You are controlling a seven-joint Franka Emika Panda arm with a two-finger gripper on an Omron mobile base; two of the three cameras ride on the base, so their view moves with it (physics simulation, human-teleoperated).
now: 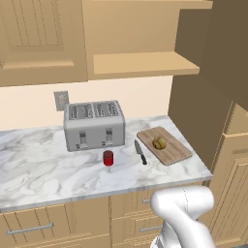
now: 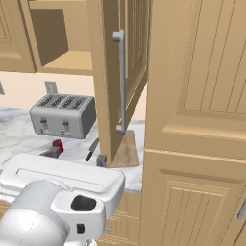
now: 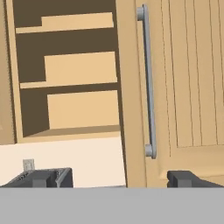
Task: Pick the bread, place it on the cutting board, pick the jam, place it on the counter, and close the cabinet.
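Observation:
The bread [image 1: 160,143] lies on the cutting board [image 1: 170,152] at the right end of the counter [image 1: 43,164]. The red jam [image 1: 108,158] stands on the counter in front of the toaster, left of the board, and appears again as the jam [image 2: 57,145]. The cabinet [image 3: 192,87] stands open, its door [image 2: 110,72] swung out over the board, bar handle [image 3: 148,83] facing me. My gripper [image 3: 113,183] is open and holds nothing, raised in front of the door's edge. In the right base view the gripper [image 2: 74,157] is near the counter's front.
A silver toaster [image 1: 94,124] stands at the back of the counter. A black-handled knife [image 1: 140,152] lies between jam and board. The open cabinet's shelves [image 3: 78,70] are bare. A tall wooden unit [image 2: 197,120] closes off the right side.

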